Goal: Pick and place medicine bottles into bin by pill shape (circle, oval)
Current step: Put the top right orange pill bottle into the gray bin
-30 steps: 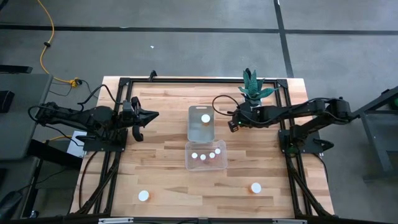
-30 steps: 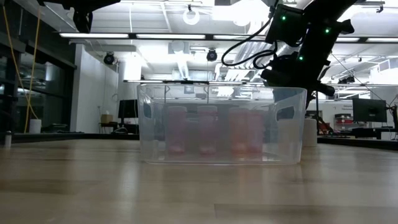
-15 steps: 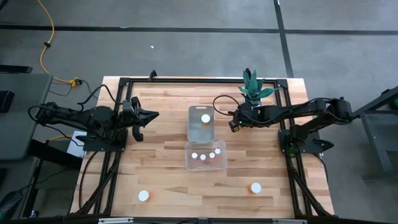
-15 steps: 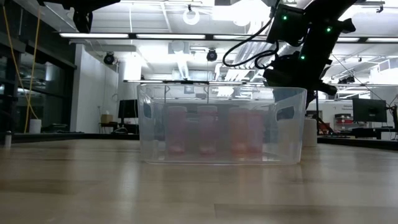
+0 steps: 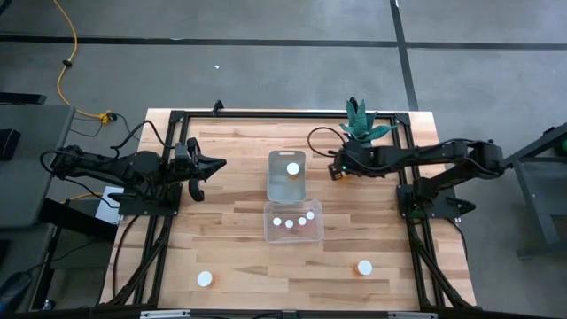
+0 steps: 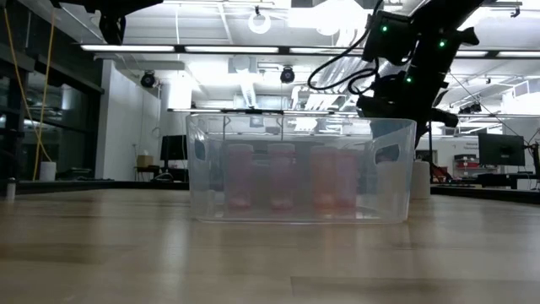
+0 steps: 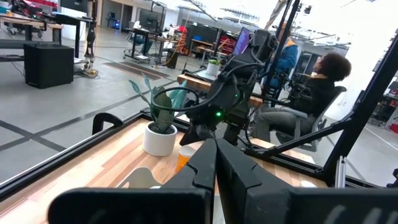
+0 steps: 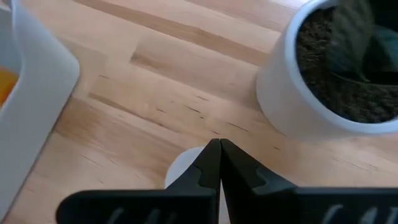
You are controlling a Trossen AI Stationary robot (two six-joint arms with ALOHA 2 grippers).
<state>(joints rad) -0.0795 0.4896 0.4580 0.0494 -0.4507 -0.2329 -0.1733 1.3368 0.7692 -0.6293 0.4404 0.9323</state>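
Several white-capped orange medicine bottles (image 5: 293,220) stand in the near clear bin (image 5: 270,232). One bottle (image 5: 292,168) stands in the far bin (image 5: 274,190). Two more stand on the table at the near left (image 5: 205,278) and near right (image 5: 364,267). My right gripper (image 5: 336,170) is shut and hovers right of the far bin, near the plant. Under it, a white cap (image 8: 182,169) shows behind the fingertips. The left wrist view shows an orange bottle (image 7: 183,160) there beside the pot. My left gripper (image 5: 215,164) is shut and waits at the left.
A green plant in a white pot (image 5: 358,127) stands at the far edge, close to my right gripper; the pot (image 8: 323,81) fills the right wrist view's corner. A black frame (image 5: 266,113) runs around the table. A person (image 7: 317,93) sits beyond the table.
My right gripper has moved a little toward the table's far edge and toward the plant pot. Its fingers have stayed shut. The bottles and bins have kept still.
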